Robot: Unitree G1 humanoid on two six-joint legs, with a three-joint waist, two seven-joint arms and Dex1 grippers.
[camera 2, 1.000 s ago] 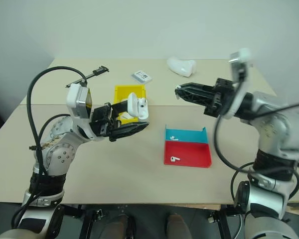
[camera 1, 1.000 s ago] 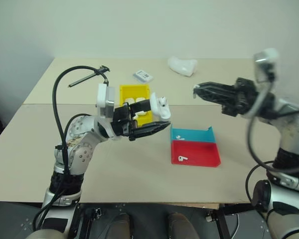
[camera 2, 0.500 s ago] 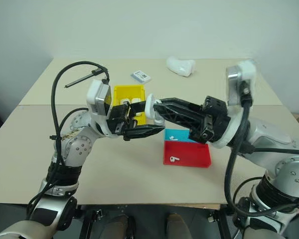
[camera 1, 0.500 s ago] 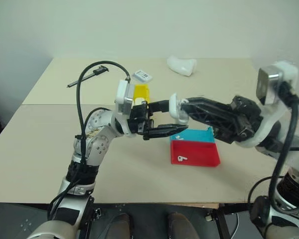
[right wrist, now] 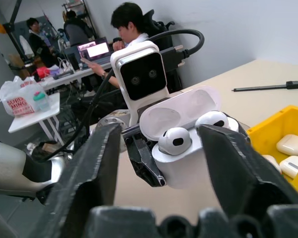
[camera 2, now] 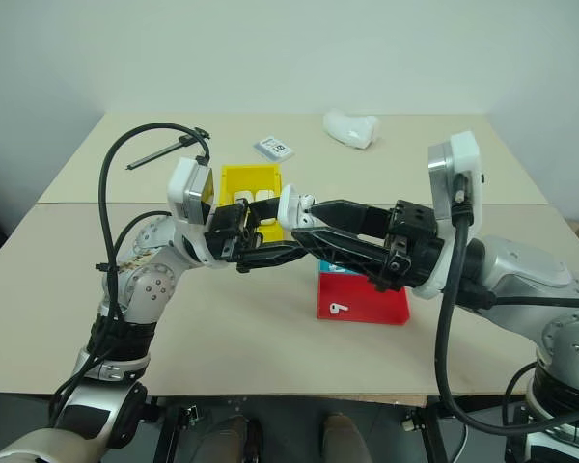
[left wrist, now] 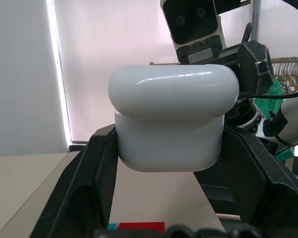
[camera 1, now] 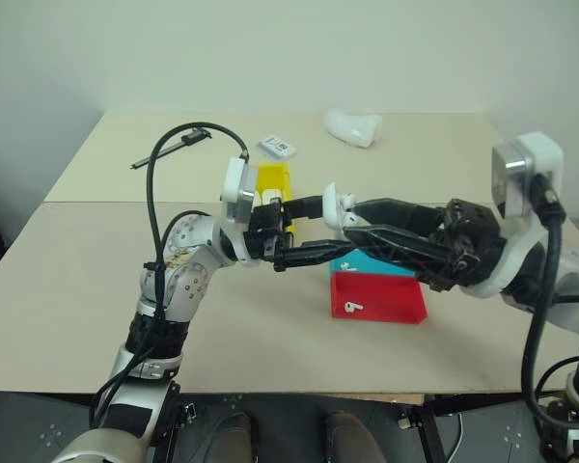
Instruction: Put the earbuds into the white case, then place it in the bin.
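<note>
Beige tabletop [camera 1: 270, 357] carries, nearest, a red tray [camera 1: 386, 297] with one loose earbud [camera 1: 348, 308], a blue tray [camera 1: 391, 262] just behind it. Above these, the left gripper [camera 1: 314, 229] clamps the white case [camera 1: 334, 206], lid flipped up, two earbuds [right wrist: 173, 140] seated inside. The right gripper [camera 1: 355, 226], jaws spread wide, flanks the case. Behind, the yellow bin [camera 2: 246, 183] holds more white cases; farther back lie a small card [camera 1: 277, 147] and a lumpy white object [camera 1: 353, 126].
</note>
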